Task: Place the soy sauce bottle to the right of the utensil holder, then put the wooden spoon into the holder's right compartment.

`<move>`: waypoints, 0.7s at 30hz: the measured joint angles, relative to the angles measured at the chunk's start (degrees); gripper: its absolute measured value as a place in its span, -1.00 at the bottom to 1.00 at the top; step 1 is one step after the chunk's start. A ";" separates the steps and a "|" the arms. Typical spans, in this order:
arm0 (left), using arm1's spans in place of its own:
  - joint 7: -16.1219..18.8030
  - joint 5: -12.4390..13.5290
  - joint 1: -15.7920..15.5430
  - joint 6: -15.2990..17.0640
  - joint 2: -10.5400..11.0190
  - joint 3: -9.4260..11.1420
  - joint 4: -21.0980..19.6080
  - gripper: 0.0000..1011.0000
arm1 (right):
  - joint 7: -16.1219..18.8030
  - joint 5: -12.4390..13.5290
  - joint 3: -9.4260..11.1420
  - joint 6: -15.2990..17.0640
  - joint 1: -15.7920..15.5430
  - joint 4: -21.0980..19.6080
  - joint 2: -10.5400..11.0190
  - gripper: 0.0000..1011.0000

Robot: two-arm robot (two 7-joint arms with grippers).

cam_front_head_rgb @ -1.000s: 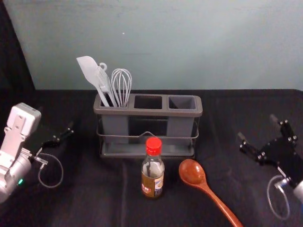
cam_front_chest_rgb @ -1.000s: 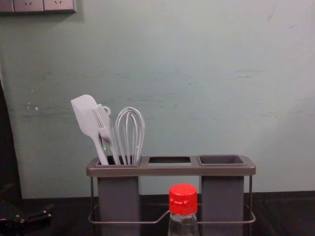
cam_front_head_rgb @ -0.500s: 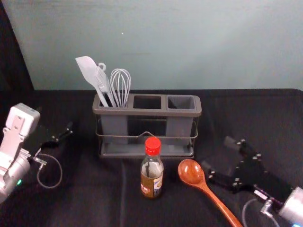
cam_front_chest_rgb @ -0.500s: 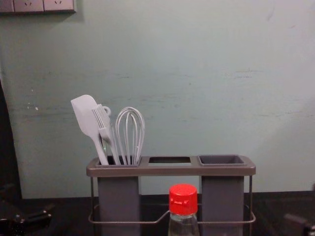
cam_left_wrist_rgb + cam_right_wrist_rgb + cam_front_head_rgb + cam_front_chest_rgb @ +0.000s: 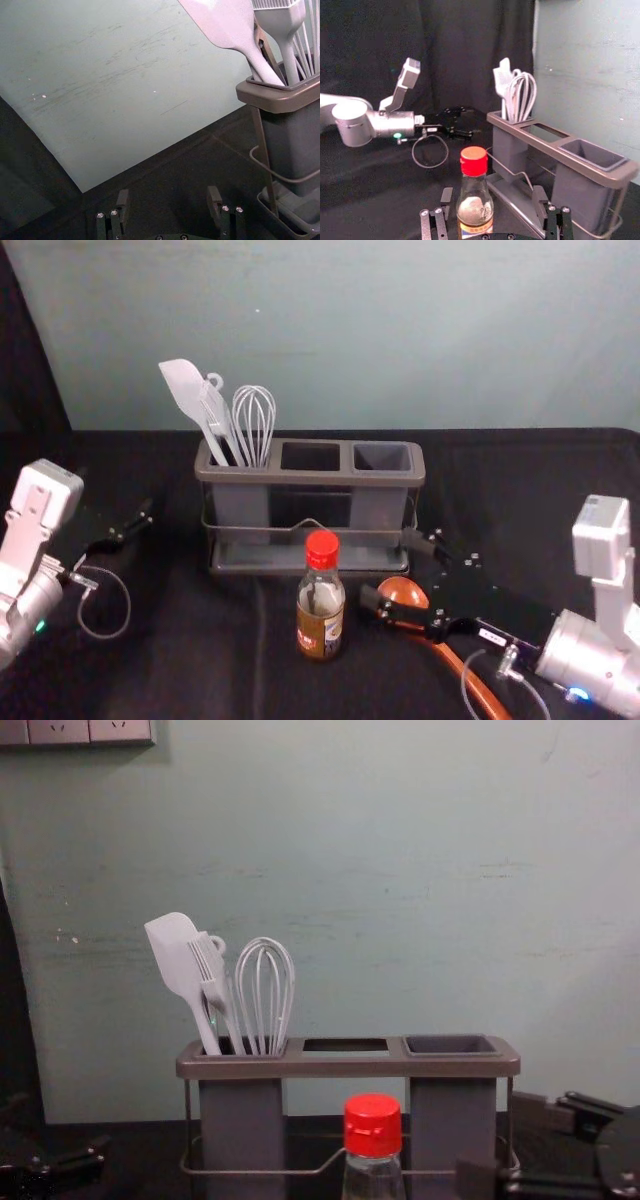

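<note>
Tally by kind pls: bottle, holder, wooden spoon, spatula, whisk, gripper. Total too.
Bottle: 1
Holder: 1
Wooden spoon: 1
Spatula: 1
Whisk: 1
Gripper: 2 (left gripper, right gripper)
Total of these kinds: 7

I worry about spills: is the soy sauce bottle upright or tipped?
Upright: the bottle stands on its base, its red cap at the top.
</note>
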 joint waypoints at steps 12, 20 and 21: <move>0.00 0.00 0.00 0.00 0.00 0.00 0.00 1.00 | 2.10 -3.90 -1.75 2.92 3.22 0.41 -2.57 0.98; 0.00 0.00 0.00 0.00 0.00 0.00 0.00 1.00 | 2.98 -4.39 -1.87 3.95 4.59 1.43 -5.02 0.98; 0.00 0.00 0.00 0.00 0.00 0.00 0.00 1.00 | 3.09 -4.43 -1.90 4.06 4.72 1.54 -5.22 0.98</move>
